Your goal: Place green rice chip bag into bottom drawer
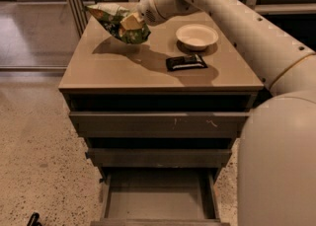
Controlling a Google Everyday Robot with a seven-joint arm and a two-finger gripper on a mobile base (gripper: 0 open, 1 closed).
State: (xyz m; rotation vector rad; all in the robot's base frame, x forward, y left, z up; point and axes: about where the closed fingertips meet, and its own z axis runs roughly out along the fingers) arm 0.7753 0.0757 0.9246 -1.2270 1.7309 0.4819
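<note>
At the cabinet's foot, the bottom drawer [159, 199] stands pulled out toward the camera, its plain grey floor bare between low side walls; the two upper drawers [158, 124] sit above it with flat grey fronts, the topmost projecting a little further than the one below; speckled floor [39, 141] lies open to the left of the cabinet, while the robot's pale body [279, 170] fills the space to the right. On the cabinet top [111, 69], the left and front areas are unoccupied; a white bowl [197, 36] sits toward the back right, and a flat black wrapped bar [186, 62] lies just in front of it, apart from it. The gripper [131, 22] is above the back left corner of the top, fingers pinched on the green rice chip bag [114, 18]; the bag is clear of the surface, tilted, casting a shadow below; it is glossy, crumpled, green and white.
</note>
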